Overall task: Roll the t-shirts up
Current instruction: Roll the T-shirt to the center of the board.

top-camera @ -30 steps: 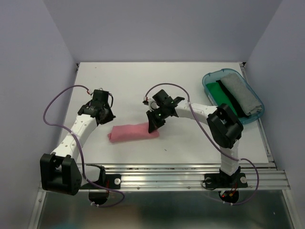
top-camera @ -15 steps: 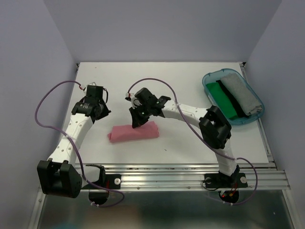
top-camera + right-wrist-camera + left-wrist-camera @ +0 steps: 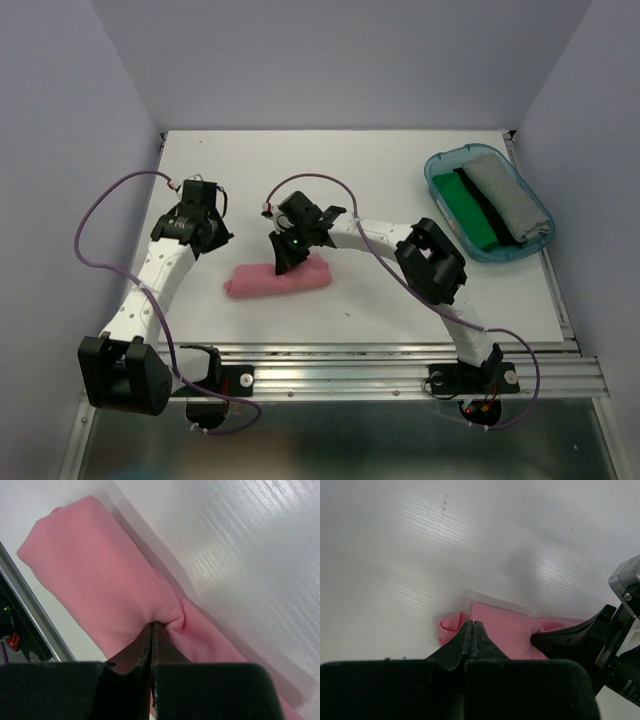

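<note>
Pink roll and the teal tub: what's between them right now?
In the top view, only bare table lies between the pink roll and the teal tub. The right arm crosses above that stretch.

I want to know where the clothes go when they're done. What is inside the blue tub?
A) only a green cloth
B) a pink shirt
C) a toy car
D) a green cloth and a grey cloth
D: the tub holds a green cloth and a grey cloth side by side, while the pink shirt lies rolled up on the table.
</note>
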